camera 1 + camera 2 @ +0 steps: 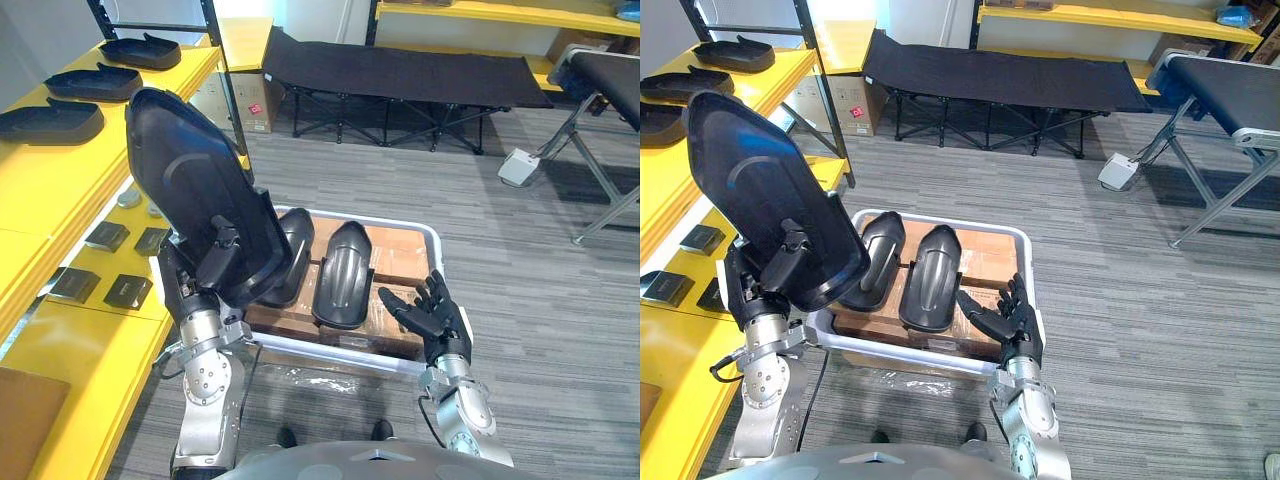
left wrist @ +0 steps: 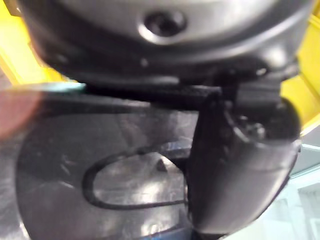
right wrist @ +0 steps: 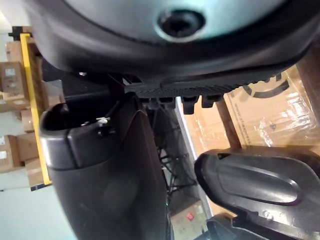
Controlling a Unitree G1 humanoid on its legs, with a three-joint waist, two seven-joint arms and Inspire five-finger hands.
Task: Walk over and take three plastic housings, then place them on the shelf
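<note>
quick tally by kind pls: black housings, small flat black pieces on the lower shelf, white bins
black housings: 6 (3 on shelf, 2 in white bin, 1 in left hand)
small flat black pieces: 4
white bin: 1
total: 11

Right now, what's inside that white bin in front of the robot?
The white bin holds two black plastic housings side by side on brown cardboard. The raised housing in the left hand covers the bin's near-left part; what lies there is hidden.
</note>
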